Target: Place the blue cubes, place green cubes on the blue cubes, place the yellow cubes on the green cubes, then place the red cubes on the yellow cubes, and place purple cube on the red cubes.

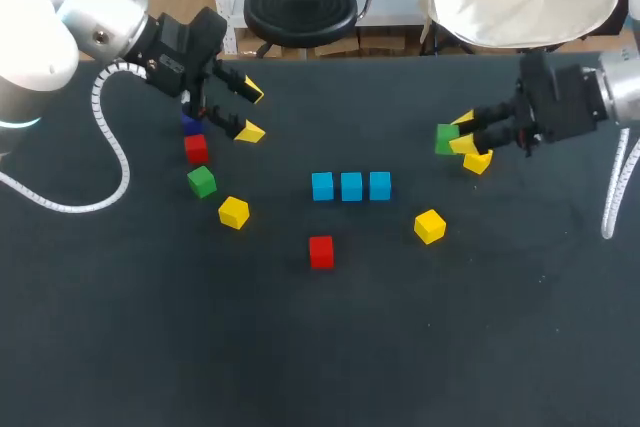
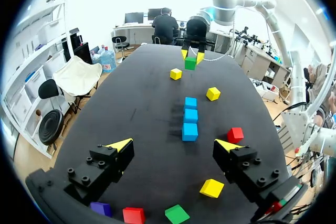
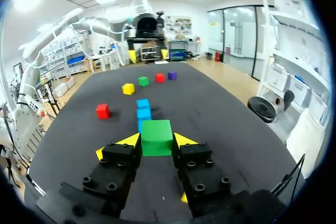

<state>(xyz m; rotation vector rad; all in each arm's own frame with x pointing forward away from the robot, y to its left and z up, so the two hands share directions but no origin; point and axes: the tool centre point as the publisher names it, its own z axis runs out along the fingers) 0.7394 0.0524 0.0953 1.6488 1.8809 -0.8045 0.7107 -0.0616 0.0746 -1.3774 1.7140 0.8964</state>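
Right gripper (image 3: 156, 141) pinches green cube (image 3: 156, 132) from both sides — blue cubes (image 3: 143, 113) ahead.

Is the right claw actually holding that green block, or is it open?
Holding it. The right gripper is shut on the green cube: both yellow-tipped fingers press its sides.

Dark, matte black tabletop (image 1: 320, 347).
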